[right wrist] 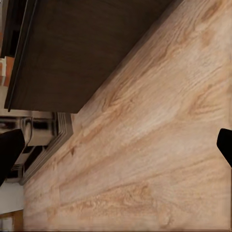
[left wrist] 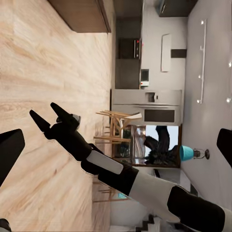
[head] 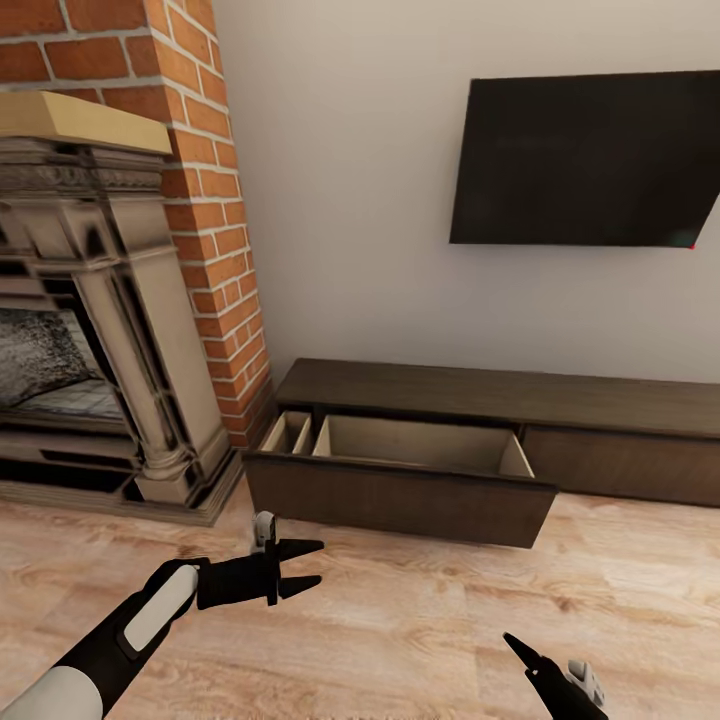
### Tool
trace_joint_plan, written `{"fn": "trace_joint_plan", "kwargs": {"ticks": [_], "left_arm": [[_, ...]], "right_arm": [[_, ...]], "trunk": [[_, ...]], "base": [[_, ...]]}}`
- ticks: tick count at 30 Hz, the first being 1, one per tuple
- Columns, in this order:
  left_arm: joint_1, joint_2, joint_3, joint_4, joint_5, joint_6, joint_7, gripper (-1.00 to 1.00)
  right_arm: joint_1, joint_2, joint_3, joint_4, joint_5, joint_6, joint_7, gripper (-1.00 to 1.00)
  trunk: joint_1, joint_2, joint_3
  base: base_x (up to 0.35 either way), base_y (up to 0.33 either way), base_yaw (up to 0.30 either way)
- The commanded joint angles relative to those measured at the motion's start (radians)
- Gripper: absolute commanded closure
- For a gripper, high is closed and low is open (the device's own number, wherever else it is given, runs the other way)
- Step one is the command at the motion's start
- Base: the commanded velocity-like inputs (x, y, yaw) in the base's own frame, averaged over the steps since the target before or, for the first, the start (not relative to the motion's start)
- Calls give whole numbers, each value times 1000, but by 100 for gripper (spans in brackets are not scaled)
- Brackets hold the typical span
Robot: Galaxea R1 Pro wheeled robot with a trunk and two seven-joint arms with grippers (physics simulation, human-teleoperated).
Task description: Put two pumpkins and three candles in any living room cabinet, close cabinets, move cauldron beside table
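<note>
In the head view the cabinet point(head: 420, 470) sits at centre against the wall, its left drawer pulled out and seemingly empty. The left pincer point(head: 305, 567) hovers spread open, holding nothing, at lower left; the right pincer point(head: 520, 645), lower right, also appears open.

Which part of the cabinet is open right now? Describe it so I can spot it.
Below the wall television, a long dark cabinet runs along the floor. Its left-end drawer, nearest the brick fireplace, is pulled out, showing a pale inside; the front to its right sits flush.
</note>
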Motion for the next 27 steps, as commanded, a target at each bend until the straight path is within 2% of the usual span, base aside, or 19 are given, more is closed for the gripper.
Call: {"fn": "trace_joint_plan", "kwargs": {"ticks": [1, 9, 27], "left_arm": [[-1, 0, -3, 1, 3, 3, -3, -100], [-1, 1, -3, 1, 4, 3, -3, -100], [-1, 2, -2, 1, 5, 3, -3, -100]], "right_arm": [[0, 0, 5, -1, -10, 9, 3, -100], [0, 0, 5, -1, -10, 7, 3, -100], [0, 0, 5, -1, -10, 5, 4, -100]], "trunk": [[0, 0, -1], [0, 0, -1], [0, 0, -1]], "base": [[-75, -220, 284], [-18, -87, 284], [-52, 17, 284]]}}
